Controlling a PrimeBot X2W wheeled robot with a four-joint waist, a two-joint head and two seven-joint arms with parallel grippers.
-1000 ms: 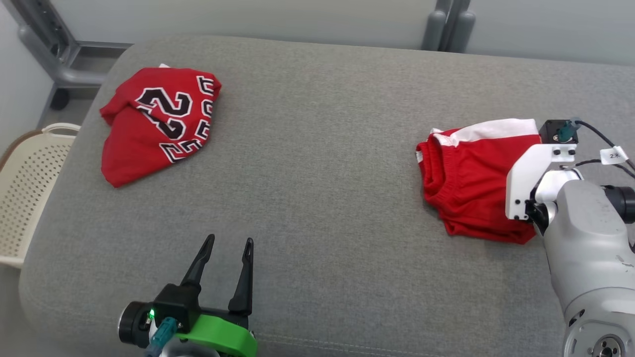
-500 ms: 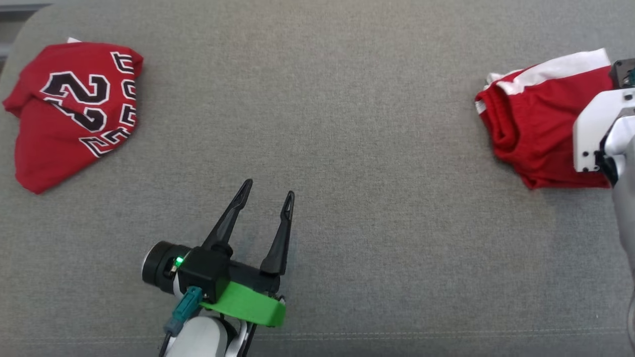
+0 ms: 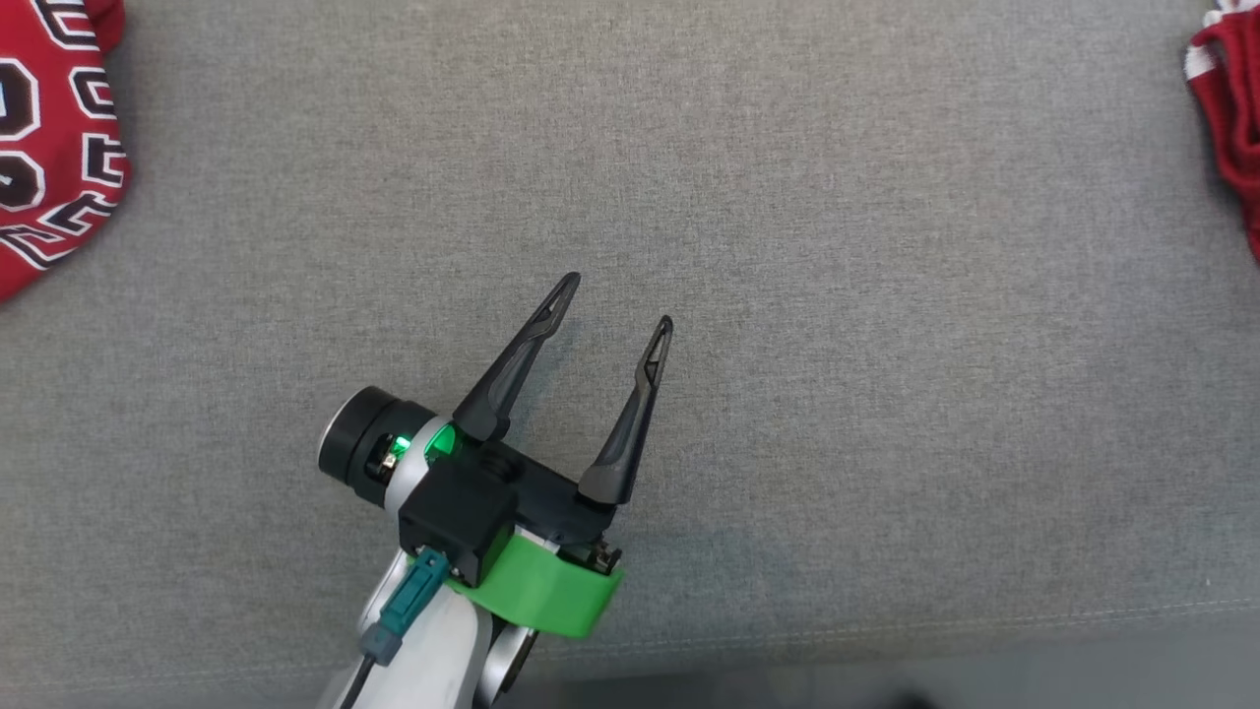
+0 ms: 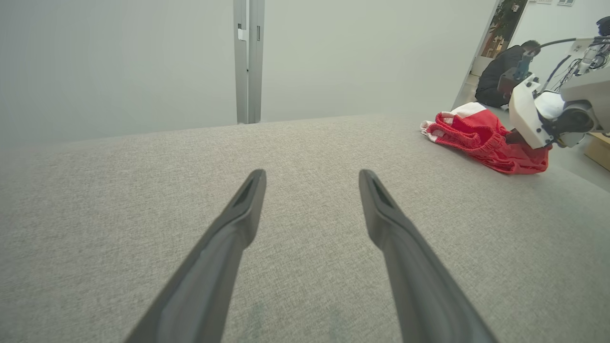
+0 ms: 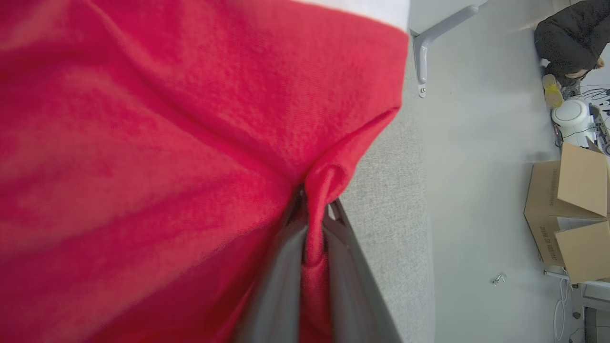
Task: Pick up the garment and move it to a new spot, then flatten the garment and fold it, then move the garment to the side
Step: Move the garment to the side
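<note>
Red shorts (image 5: 167, 143) pinched in right claw (image 5: 314, 206), jersey (image 3: 49, 148) cut off at left edge

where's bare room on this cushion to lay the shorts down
Free: the wide grey cushion between the numbered jersey on the left and the red shorts on the right, ahead of the open left pincer. Crowded: both far ends, where the right pincer pinches the shorts.

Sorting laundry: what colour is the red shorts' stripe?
White; the stripe on the red fabric shorts shows best in the left wrist view.
</note>
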